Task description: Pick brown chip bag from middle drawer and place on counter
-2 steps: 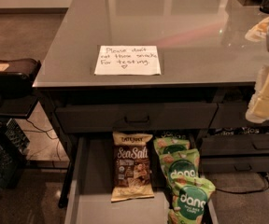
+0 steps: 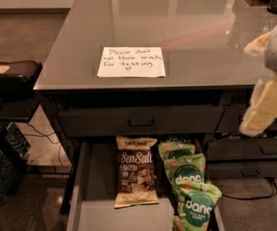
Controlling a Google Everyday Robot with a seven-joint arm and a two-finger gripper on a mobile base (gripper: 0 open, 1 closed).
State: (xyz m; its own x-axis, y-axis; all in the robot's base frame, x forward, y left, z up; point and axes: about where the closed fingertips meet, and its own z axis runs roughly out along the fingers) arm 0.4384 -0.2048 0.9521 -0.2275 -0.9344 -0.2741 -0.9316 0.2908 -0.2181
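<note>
Under the counter's front edge the drawer stands open. The gripper hangs at the desk's right edge; it is open. The bag lies in the drawer, down-left of it, long axis front-to-back.

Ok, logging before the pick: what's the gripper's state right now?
Gripper: at the right edge beside the counter; open. The brown chip bag lies in the middle drawer.
</note>
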